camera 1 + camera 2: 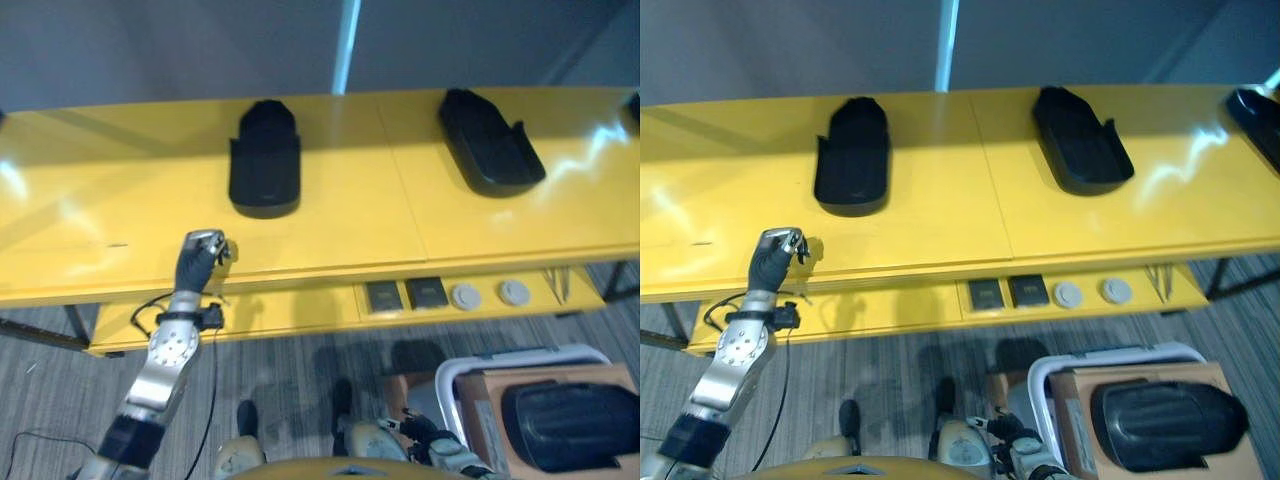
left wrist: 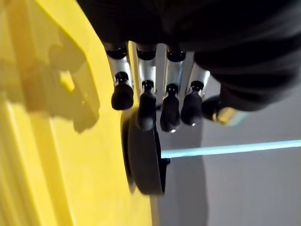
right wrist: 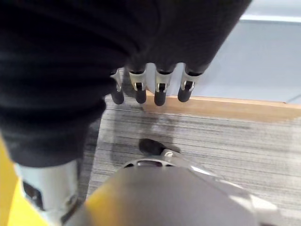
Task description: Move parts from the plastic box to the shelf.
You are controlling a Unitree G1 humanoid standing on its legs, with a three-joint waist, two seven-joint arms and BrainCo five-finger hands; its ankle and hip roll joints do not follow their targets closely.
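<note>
Two black moulded parts lie on the yellow shelf (image 1: 350,220): one at the left middle (image 1: 265,160), one further right (image 1: 490,145). A third black part (image 1: 1255,120) shows at the shelf's far right edge. Another black part (image 1: 570,425) lies in the white-rimmed box (image 1: 520,357) on the floor at the lower right. My left hand (image 1: 200,255) is raised at the shelf's front edge, short of the left part (image 2: 146,160), its fingers (image 2: 146,106) relaxed and empty. My right hand (image 1: 430,440) hangs low beside the box, its fingers (image 3: 160,92) loose and holding nothing.
A lower ledge under the shelf top carries two dark square pieces (image 1: 384,296), two grey discs (image 1: 465,296) and a thin metal tool (image 1: 556,283). Grey carpet (image 1: 300,370) lies between me and the shelf. A grey wall stands behind the shelf.
</note>
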